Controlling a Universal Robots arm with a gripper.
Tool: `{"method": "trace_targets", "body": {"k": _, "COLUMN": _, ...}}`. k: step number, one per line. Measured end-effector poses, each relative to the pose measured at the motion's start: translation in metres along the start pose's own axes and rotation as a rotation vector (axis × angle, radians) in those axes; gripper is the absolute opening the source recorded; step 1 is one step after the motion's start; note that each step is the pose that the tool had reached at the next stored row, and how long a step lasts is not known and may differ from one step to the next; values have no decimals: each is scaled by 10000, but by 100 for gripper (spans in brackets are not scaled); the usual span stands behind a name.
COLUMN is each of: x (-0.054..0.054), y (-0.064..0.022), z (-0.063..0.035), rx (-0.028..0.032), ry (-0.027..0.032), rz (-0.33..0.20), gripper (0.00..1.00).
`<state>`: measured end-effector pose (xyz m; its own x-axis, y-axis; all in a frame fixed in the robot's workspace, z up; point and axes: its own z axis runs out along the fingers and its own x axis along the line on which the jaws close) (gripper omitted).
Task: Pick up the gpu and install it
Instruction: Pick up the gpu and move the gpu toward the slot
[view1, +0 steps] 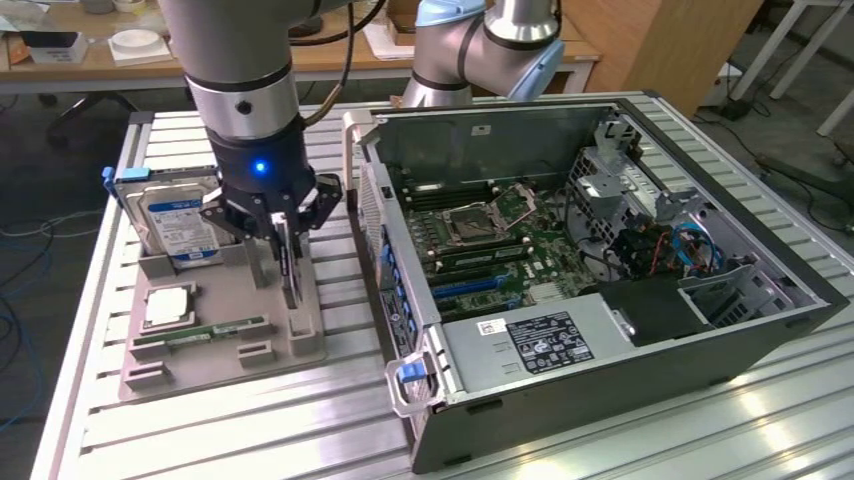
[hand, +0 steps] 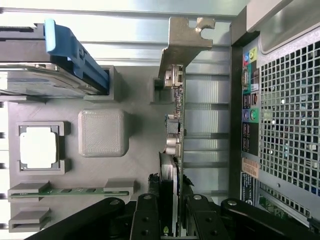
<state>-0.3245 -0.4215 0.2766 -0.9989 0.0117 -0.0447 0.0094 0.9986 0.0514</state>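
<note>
The gpu (view1: 288, 268) is a thin dark card standing on edge at the grey holder tray (view1: 227, 360), between the hard drive and the open computer case (view1: 747, 300). My gripper (view1: 280, 228) comes straight down on its upper edge and is shut on it. In the wrist view the gpu (hand: 176, 125) runs edge-on away from my gripper (hand: 172, 222), with a black finger (hand: 147, 217) on each face and the silvery bracket (hand: 184, 42) at the far end. Its lower edge sits close to the tray; I cannot tell whether it is lifted clear.
On the tray stand a blue-labelled hard drive (view1: 174, 222), a square processor (view1: 170, 303) and a green memory stick (view1: 214, 330). The case lies open with its motherboard (view1: 487, 240) facing up, its rear panel (hand: 280, 115) close beside the card. A second arm (view1: 467, 50) stands behind.
</note>
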Motion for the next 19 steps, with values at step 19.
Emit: {"method": "trace_targets", "body": {"k": 19, "x": -7, "y": 8, "z": -160, "rx": -15, "ry": 1, "rz": 1, "gripper": 26}}
